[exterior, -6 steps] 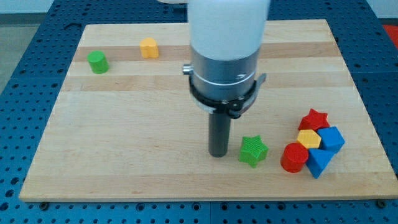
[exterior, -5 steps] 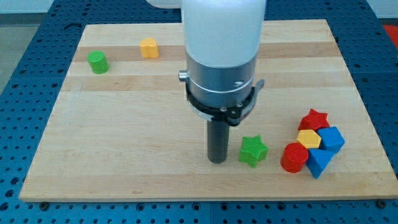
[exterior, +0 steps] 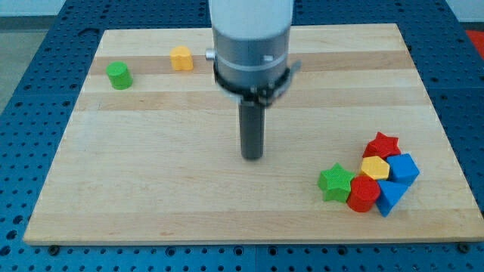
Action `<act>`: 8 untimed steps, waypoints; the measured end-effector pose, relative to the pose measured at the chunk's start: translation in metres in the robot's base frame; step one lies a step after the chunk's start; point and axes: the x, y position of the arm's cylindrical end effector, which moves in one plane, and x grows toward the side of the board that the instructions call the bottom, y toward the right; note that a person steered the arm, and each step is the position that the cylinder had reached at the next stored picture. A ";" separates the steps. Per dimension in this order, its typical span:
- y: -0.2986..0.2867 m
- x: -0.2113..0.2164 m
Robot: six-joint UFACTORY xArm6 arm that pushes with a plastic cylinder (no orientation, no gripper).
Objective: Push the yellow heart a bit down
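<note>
Small yellow heart point(exterior: 181, 57), upright, near green cylinder point(exterior: 118, 75)

Eight blocks: two green point(exterior: 118, 75), two red point(exterior: 383, 144), two yellow point(exterior: 181, 57) (two blue point(exterior: 403, 168)).

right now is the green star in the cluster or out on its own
In the cluster: the green star touches the red cylinder at the group's left edge. My tip stands apart, up-left of it.

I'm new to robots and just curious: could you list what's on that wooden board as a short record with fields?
board: wooden board on a blue pegged surface
my tip: near the board's middle, touching no block
top left: green cylinder; yellow heart
bottom right cluster: green star, red cylinder, yellow block, red star, blue cube, blue block
</note>
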 end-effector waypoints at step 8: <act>-0.099 -0.200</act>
